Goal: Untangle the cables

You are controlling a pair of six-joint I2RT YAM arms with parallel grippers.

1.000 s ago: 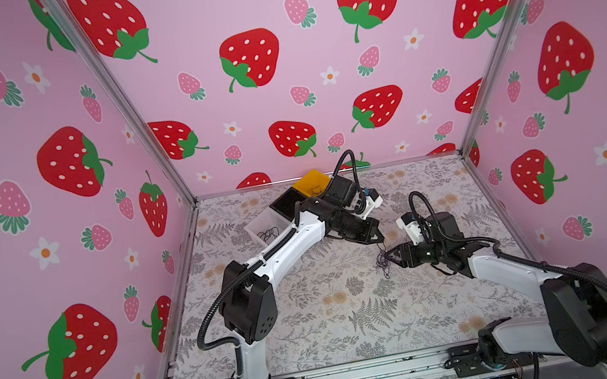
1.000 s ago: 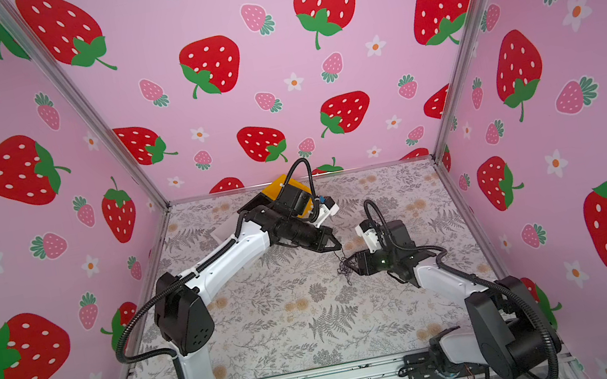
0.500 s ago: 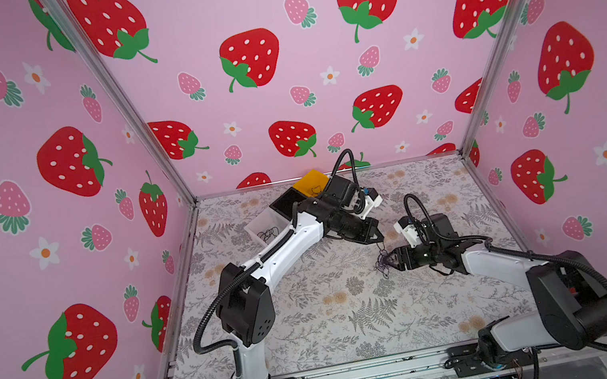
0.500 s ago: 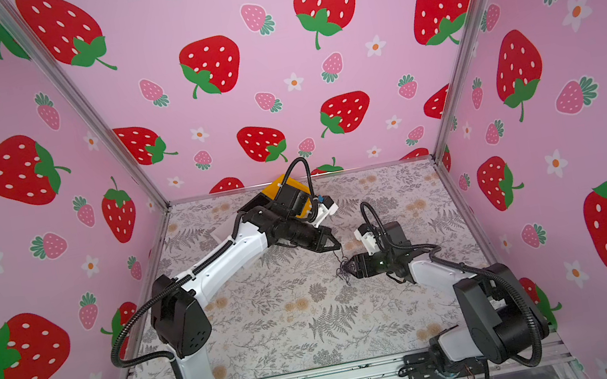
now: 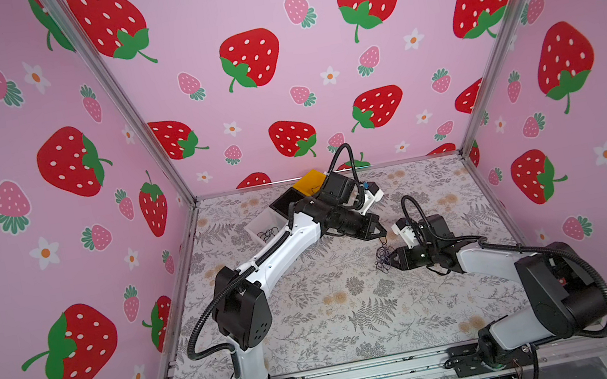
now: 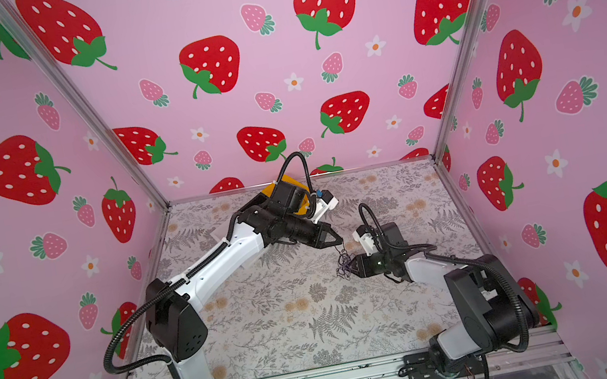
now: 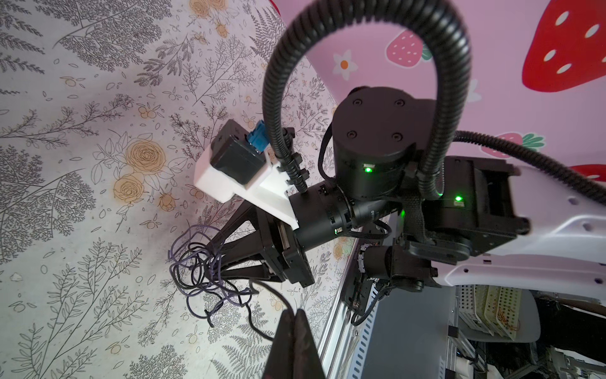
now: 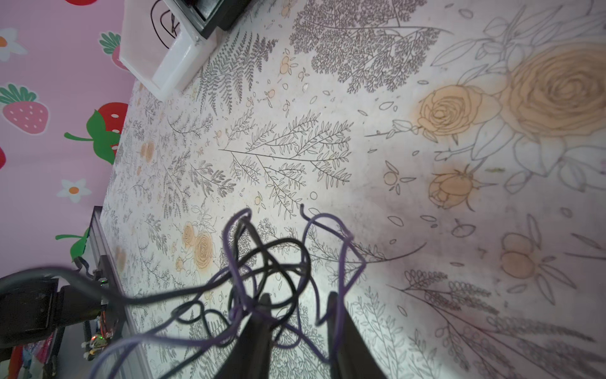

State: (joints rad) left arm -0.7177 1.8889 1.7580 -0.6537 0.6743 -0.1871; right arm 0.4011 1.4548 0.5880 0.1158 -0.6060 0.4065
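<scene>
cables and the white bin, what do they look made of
cables: thin insulated wire, it seems, with a smooth black or purple plastic-like jacket. They hold kinked loops on their own, so there is probably a metal core. white bin: likely moulded plastic, glossy, going by the sheen on its wall and its rounded rim.

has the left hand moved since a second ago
Yes, a little. The left hand has risen slightly, with hardly any sideways shift, still shut on a strand of the cables.
</scene>
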